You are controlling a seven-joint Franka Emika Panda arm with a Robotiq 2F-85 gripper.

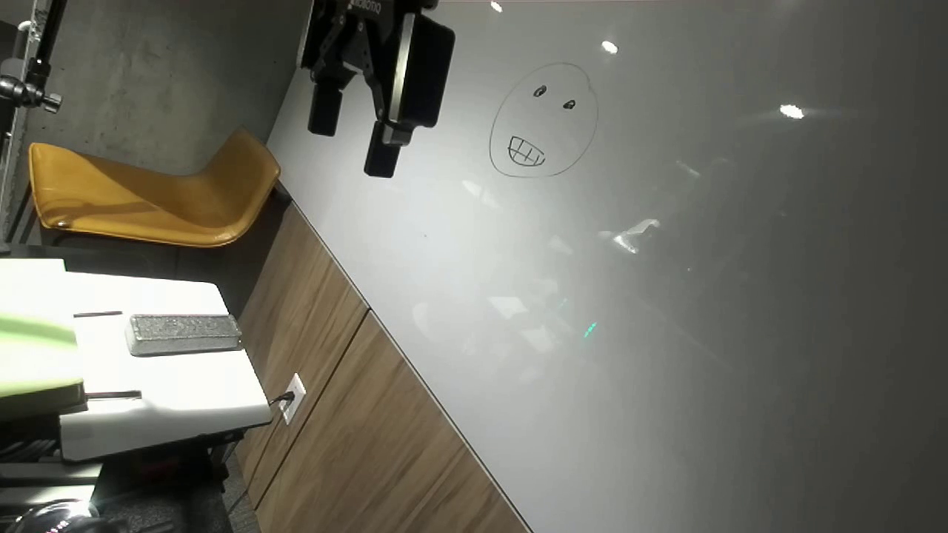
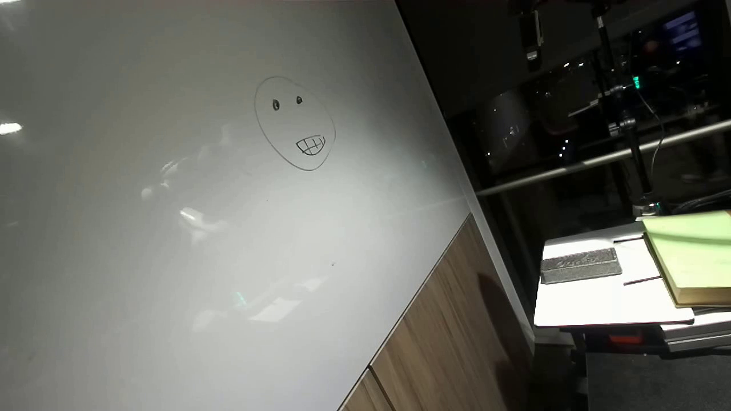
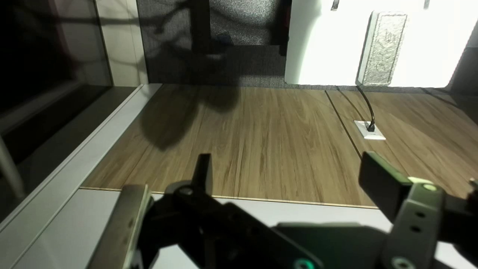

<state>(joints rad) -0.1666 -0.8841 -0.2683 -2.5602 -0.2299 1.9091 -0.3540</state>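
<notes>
My gripper (image 1: 353,142) is black and hangs in the air at the top of an exterior view, in front of a glossy whiteboard (image 1: 666,370). Its fingers are spread with nothing between them, as the wrist view (image 3: 291,175) also shows. A face drawn in black marker (image 1: 526,152) is on the board beside the gripper, and it shows in both exterior views (image 2: 311,145). A grey felt eraser (image 1: 184,334) lies on a white tabletop (image 1: 178,296), well away from the gripper. The eraser also shows in the other exterior view (image 2: 580,266) and the wrist view (image 3: 384,48).
A yellow-green block or book (image 2: 697,251) sits on the white tabletop beside the eraser. Wood panelling (image 1: 385,437) runs below the board, with a white outlet (image 3: 377,135) and a plugged cable. A mustard-yellow chair (image 1: 155,192) stands behind the tabletop. A metal rail (image 2: 571,166) crosses the dark background.
</notes>
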